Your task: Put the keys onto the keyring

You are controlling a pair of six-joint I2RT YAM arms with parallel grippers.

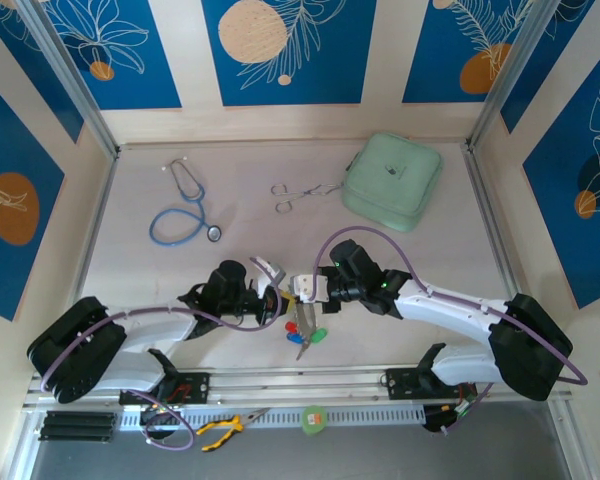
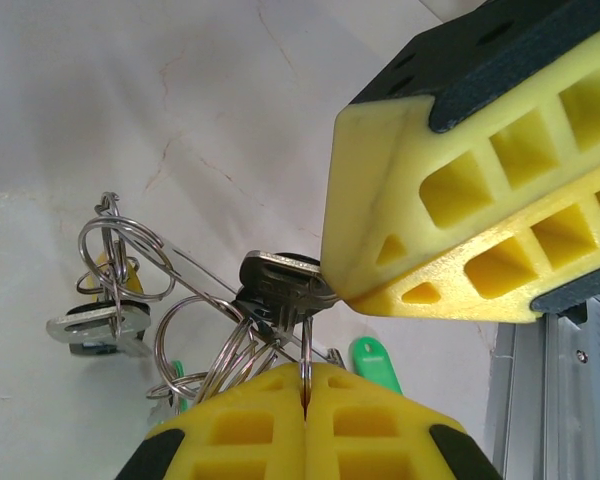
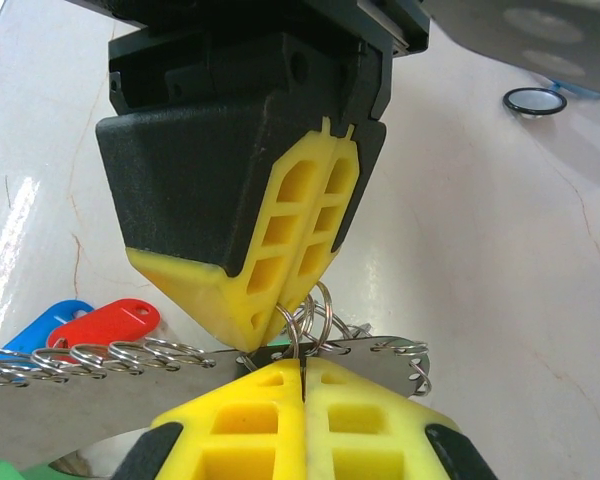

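Centrally, left gripper [image 2: 305,388] and right gripper [image 3: 302,385] tip-to-tip, both clamped on the bunch of keys [image 1: 307,335]; open table [image 1: 260,215] around.

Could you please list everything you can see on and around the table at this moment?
keys: at least five, red, blue, green, yellow and dark heads, bunched at table centre
keyrings: several, steel wire loops, among the bunch
stethoscope: one, blue tubing, far left
forceps: one, steel, far centre
case: one, mint green, far right
pliers: one, yellow handles, on the near rail
round item: one, green, near rail centre
table: one, pale, beneath everything
left gripper: one, yellow and black, shut on a split ring
right gripper: one, yellow and black, shut, apparently on the flat steel strip hung with rings
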